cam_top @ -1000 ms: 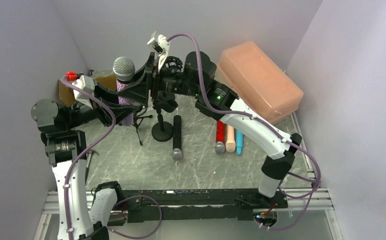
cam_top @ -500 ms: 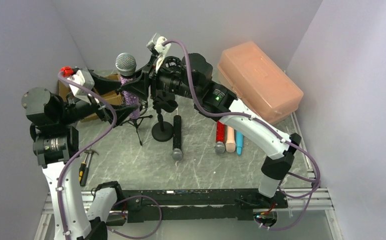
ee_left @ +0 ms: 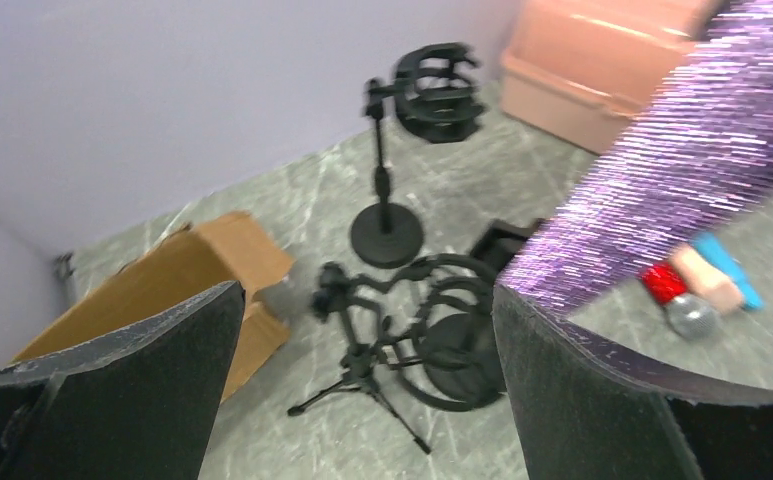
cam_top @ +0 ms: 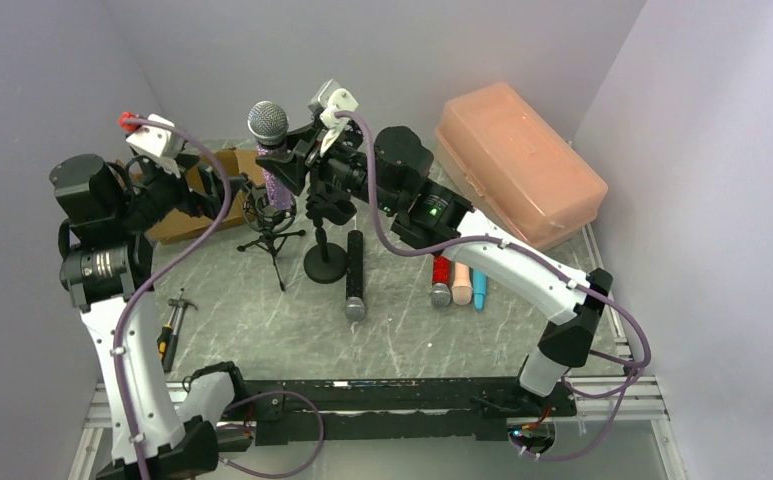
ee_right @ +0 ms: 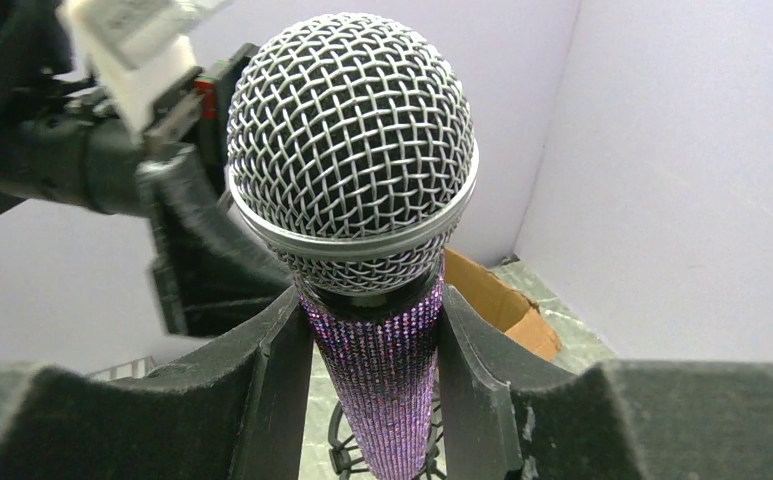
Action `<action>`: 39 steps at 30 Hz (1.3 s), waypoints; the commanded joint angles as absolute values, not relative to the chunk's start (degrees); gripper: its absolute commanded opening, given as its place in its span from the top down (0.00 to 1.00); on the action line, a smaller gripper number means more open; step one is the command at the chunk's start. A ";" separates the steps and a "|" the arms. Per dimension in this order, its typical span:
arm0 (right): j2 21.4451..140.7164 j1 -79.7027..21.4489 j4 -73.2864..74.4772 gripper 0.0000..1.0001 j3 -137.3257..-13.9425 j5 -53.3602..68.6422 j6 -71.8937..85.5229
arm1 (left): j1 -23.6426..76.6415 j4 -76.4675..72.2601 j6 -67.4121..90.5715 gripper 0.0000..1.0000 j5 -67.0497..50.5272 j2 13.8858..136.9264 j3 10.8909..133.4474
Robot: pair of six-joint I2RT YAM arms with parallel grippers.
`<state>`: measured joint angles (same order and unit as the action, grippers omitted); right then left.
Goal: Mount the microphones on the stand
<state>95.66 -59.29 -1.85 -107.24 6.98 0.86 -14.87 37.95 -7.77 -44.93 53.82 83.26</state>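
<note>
1. Right pincer [ee_right: 372, 315]: clenched on the purple mic [ee_right: 352, 150]. Its two fingers [ee_right: 267, 385] press the glitter body from either side, just below the silver mesh head.

2. Purple mic: held upright, head up, at the rear left of the tabletop [cam_top: 402, 330]. It is above the tripod stand [cam_top: 267, 228]. A black ring of that stand's mount shows just under the mic's lower end in the right wrist view. Whether the mic touches the mount cannot be told.

3. Left pincer [ee_left: 362, 310]: spread wide, grasping nothing. In its own view the purple mic is a blur past the right-hand finger [ee_left: 602, 400], not between the two.

4. Round-base stand [cam_top: 324, 262]: upright, just right of the tripod stand, its mount unfilled.

5. Black mic [cam_top: 354, 275]: lying flat beside the round base, head toward the arms.

6. Red mic [cam_top: 442, 275], peach mic [cam_top: 461, 275] and blue mic [cam_top: 480, 285]: lying flat, side by side, right of the black mic and apart from both stands.

7. Other items: a cardboard box [cam_top: 184, 225] behind the left arm, a peach bin [cam_top: 517, 165] at the rear right, and a small hand tool [cam_top: 169, 330] at the left edge.
</note>
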 commanded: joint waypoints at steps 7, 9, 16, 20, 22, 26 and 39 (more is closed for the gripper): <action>96.80 -61.34 -14.04 1.00 -106.98 3.89 -4.55 | -23.26 31.59 -7.87 0.03 -41.28 59.58 79.03; 97.74 -61.49 -13.81 1.00 -107.55 3.78 -4.86 | -23.28 30.39 -8.34 0.04 -41.07 59.35 77.45; 100.18 -61.70 -14.89 1.00 -107.97 2.91 -5.84 | -23.29 28.14 -9.60 0.04 -42.02 58.14 72.90; 101.99 -61.70 -14.27 1.00 -109.92 2.52 -6.64 | -23.29 28.29 -10.29 0.04 -42.39 58.21 72.20; 102.60 -61.62 -13.70 1.00 -110.46 2.35 -6.84 | -23.25 28.37 -10.68 0.04 -42.77 58.12 71.87; 102.40 -61.68 -14.73 1.00 -109.02 1.69 -7.04 | -23.22 27.58 -10.90 0.05 -43.84 57.62 70.78; 98.35 -61.61 -20.63 1.00 -100.09 0.14 -5.83 | -21.73 26.01 -10.44 0.07 -46.25 58.06 68.23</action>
